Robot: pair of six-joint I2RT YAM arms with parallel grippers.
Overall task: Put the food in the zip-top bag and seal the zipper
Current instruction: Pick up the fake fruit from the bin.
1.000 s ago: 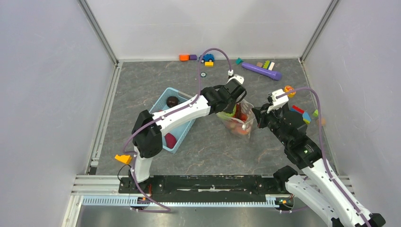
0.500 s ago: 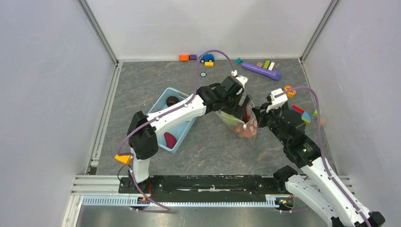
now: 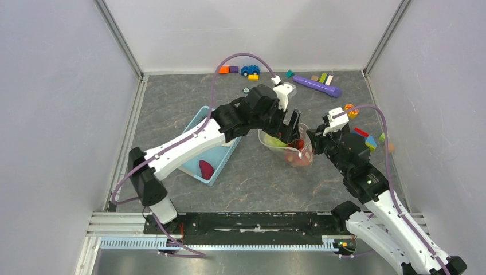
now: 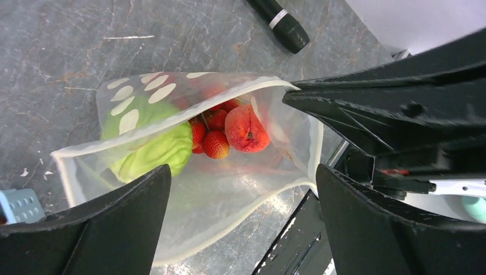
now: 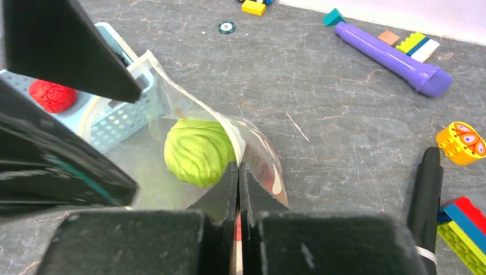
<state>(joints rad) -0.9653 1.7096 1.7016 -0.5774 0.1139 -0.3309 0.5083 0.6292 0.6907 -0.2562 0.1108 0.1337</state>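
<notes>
Clear zip-top bag point(image 4: 137, 100) gapes under our wide, empty left gripper point(image 4: 240, 172) while our right gripper point(image 5: 238, 172) pinches its rim; mid-filling, we judge, so next we fetch maroon food point(image 3: 205, 169) from the basket point(image 3: 222, 162).

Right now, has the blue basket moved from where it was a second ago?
No. The blue basket sits just as far from the metal rail on its left as before; only the left arm above it swung.

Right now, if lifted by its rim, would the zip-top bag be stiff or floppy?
Probably floppy: the zip-top bag film curves and creases where the right pincer pinches it. Likely bottom-heavy too, with the food piled at its bottom.
</notes>
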